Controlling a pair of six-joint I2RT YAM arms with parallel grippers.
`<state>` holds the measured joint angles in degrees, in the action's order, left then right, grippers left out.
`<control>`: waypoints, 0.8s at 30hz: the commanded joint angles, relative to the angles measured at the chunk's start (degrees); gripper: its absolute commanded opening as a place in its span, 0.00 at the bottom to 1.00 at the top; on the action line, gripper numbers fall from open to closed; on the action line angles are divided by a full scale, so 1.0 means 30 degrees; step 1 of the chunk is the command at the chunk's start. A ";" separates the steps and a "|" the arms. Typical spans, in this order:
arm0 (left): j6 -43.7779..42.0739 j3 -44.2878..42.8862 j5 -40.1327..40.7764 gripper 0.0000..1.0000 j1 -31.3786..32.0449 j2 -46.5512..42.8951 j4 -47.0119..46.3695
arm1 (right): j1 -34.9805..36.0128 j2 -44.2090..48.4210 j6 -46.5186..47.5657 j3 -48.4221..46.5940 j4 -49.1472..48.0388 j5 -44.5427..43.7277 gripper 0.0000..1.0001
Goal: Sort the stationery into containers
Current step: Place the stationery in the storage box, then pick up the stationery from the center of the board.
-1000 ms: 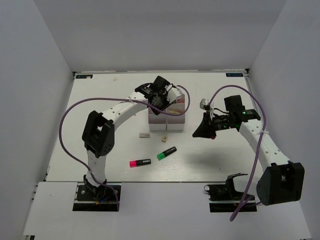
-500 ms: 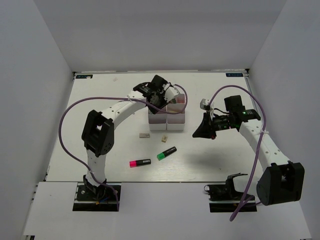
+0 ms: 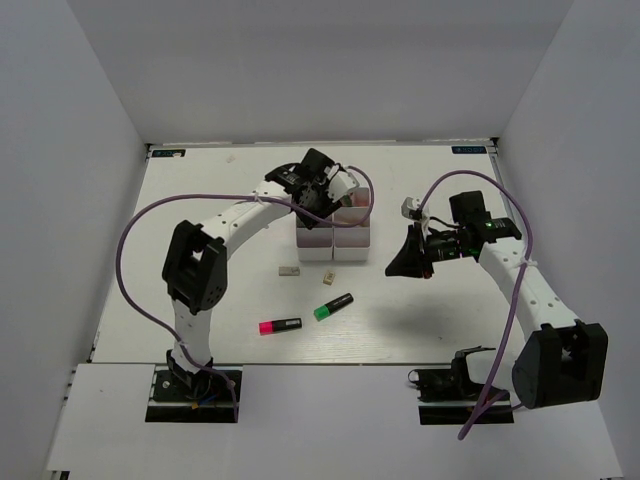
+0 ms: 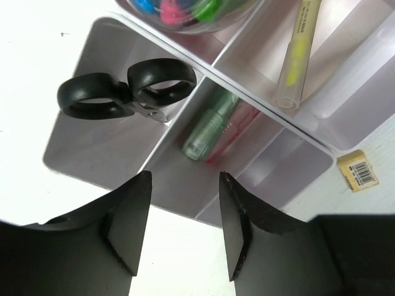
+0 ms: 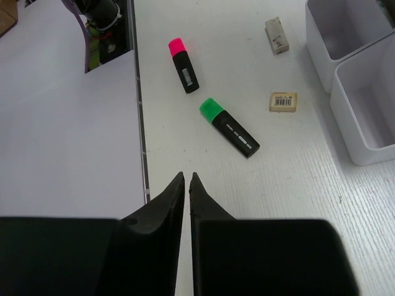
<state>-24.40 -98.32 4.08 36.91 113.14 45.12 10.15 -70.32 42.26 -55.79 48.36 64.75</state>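
Note:
The white bins [image 3: 352, 242] stand mid-table. My left gripper [image 3: 333, 190] hovers over their far end, open and empty. In the left wrist view it [image 4: 185, 180] looks down on the bins [image 4: 203, 75]. They hold black-handled scissors [image 4: 126, 92], a green pastel marker [image 4: 210, 126] beside a pink one [image 4: 239, 121], and a yellow marker [image 4: 296, 55]. My right gripper [image 3: 396, 267] [image 5: 187, 177] is shut and empty, above the table right of the bins. A pink highlighter [image 3: 280, 325] [image 5: 183, 65], a green highlighter [image 3: 333, 306] [image 5: 229, 127] and two small erasers [image 3: 290, 270] [image 3: 327, 277] lie on the table.
A round clear tub of coloured bits [image 4: 185, 9] sits in another bin. Two empty bins [image 5: 364, 92] show at the right edge of the right wrist view, with the erasers [image 5: 277, 35] [image 5: 284, 102] near them. White walls enclose the table.
My left gripper has shifted a little to the left over the far bins. The right arm has barely moved.

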 commanded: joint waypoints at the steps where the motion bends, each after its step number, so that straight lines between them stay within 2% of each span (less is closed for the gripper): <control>1: -0.0097 -0.1062 0.0077 0.59 0.0324 -0.1560 0.0046 | -0.0132 -0.0142 0.0210 -0.0710 0.0462 0.0769 0.14; 2: -0.0069 -0.1092 0.0193 0.57 0.0412 -0.1794 0.0105 | -0.0190 -0.0113 0.0181 -0.0710 0.0521 0.0741 0.21; 3: -0.0011 -0.1035 0.0165 0.52 0.0587 -0.1970 0.0163 | -0.0133 -0.0113 0.0152 -0.0739 0.0492 0.0711 0.36; 4: 0.0251 -0.0976 0.0165 0.45 0.0850 -0.2204 0.0164 | -0.0161 -0.0084 0.0093 -0.0681 0.0492 0.0682 0.90; 5: 0.0399 -0.0802 0.0368 0.37 0.0997 -0.3221 0.0222 | -0.0365 -0.0113 -0.0806 -0.0565 -0.0291 0.0798 0.91; 6: 0.0835 0.0186 0.0515 0.29 0.1434 -0.3725 0.0106 | -0.0396 -0.0142 -0.1772 -0.0477 -0.0589 0.0915 0.91; 7: 0.1100 0.0863 0.0690 0.14 0.1699 -0.4948 -0.0069 | -0.0483 -0.0200 -0.2014 -0.0418 -0.0795 0.1206 0.91; 8: 0.1683 0.1566 0.1069 0.11 0.1876 -0.6410 -0.0825 | -0.0600 -0.0230 -0.2074 -0.0156 -0.1029 0.1441 0.91; 9: 0.2414 0.4271 0.0957 0.11 0.1878 -0.7208 -0.1064 | -0.0659 -0.0317 -0.2046 -0.0095 -0.0974 0.1850 0.91; 11: 0.3701 0.7266 0.0055 0.26 0.1820 -1.0423 -0.1884 | -0.0777 -0.0785 -0.1259 -0.0298 -0.0391 0.1971 0.89; 12: 0.3885 0.8243 -0.0126 0.37 0.1790 -1.1715 -0.2438 | -0.0748 -0.0961 -0.0588 -0.0648 0.1063 0.2029 0.78; 13: 0.3944 0.9906 -0.0302 0.50 0.1761 -1.2250 -0.2618 | -0.0776 -0.1166 0.0840 -0.1144 0.1687 0.2059 0.57; 14: 0.4293 1.1634 -0.0391 0.70 0.1181 -1.3096 -0.2793 | -0.0777 -0.1893 0.1464 -0.1410 0.2302 0.2378 0.01; 15: 0.4355 1.2347 -0.1784 0.74 0.0827 -1.3772 -0.3230 | -0.0806 -0.2132 0.2369 -0.2341 0.4164 0.2468 0.00; 16: 0.4413 1.3863 -0.2349 0.76 0.0446 -1.3924 -0.3351 | -0.0777 -0.2309 0.3219 -0.2612 0.4676 0.2440 0.00; 18: 0.4385 1.4636 -0.4188 0.79 -0.0812 -1.4130 -0.4107 | -0.0718 -0.3071 0.4074 -0.2877 0.5818 0.2819 0.00; 20: 0.4560 1.5399 -0.4433 0.82 -0.1574 -1.3665 -0.4638 | -0.0776 -0.3306 0.4748 -0.2907 0.6144 0.3054 0.00; 23: 0.4677 1.5401 -0.6303 0.84 -0.2630 -1.2348 -0.5545 | -0.0806 -0.3248 0.5189 -0.2878 0.6380 0.3143 0.11; 24: 0.4735 1.5343 -0.6426 0.84 -0.2692 -1.2111 -0.5752 | -0.0806 -0.3190 0.5307 -0.2878 0.6468 0.3143 0.18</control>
<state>-11.55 -51.86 -8.01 30.50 76.31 33.50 7.99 -80.36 53.28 -62.59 63.44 71.37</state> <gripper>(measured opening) 0.832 0.146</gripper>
